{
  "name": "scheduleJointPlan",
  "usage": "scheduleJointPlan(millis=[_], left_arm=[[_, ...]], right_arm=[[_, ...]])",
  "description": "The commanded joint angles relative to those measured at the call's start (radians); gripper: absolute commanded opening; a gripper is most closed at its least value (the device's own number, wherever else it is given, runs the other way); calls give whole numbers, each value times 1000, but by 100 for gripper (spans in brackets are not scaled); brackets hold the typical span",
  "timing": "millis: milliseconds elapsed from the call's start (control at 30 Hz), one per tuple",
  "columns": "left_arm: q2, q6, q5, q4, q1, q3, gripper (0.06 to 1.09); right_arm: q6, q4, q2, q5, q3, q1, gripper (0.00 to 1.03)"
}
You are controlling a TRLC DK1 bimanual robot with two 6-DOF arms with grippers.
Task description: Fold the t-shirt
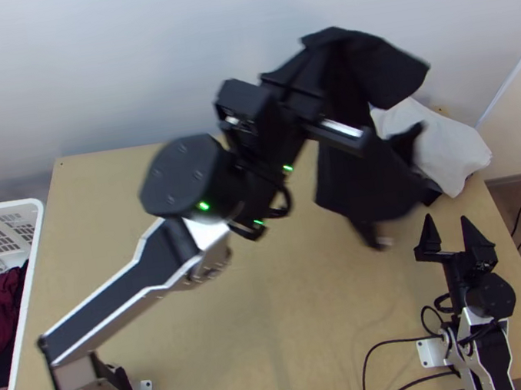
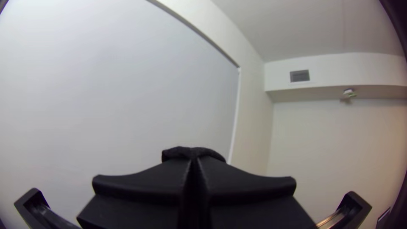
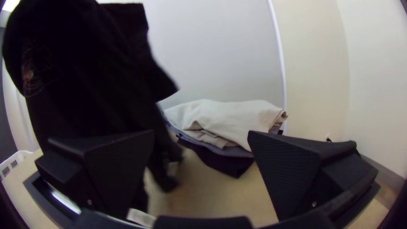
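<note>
Left claw (image 2: 194, 161) shut on black shirt (image 1: 366, 176); can't tell which part. Shirt hangs over desk (image 1: 317, 319), toward 2 o'clock. Right claw (image 1: 447, 220) wide open, 3 o'clock. Shirt looks light, soft, floppy; may swing and bunch, won't break. Best grab: one shoulder each claw, then pull gently flat.

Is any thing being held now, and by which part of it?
The left gripper pinches the black t-shirt, which hangs down; whether by collar, hem or sleeve, I cannot tell. The right gripper holds nothing.
</note>
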Motion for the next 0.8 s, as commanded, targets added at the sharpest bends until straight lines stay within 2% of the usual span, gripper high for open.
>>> scheduleJointPlan(millis=[0, 67, 167, 300, 400, 600, 767], left_arm=[[-143, -131, 26, -119, 185, -181, 9], [-226, -227, 111, -216, 332, -353, 9], [-356, -270, 231, -220, 525, -700, 9], [-471, -276, 412, -196, 775, -1051, 9], [-525, -206, 533, -231, 900, -1247, 9], [-637, -128, 618, -214, 1056, -1526, 9], [-668, -126, 648, -220, 1167, -1597, 9]], right_arm=[[-2, -18, -2, 2, -7, -3, 99], [-2, -18, -2, 2, -7, -3, 99], [-2, -16, -2, 2, -7, -3, 99], [-2, -18, -2, 2, -7, -3, 99], [-2, -18, -2, 2, -7, -3, 99], [-2, -18, -2, 2, -7, -3, 99], [-2, -18, -2, 2, -7, -3, 99]])
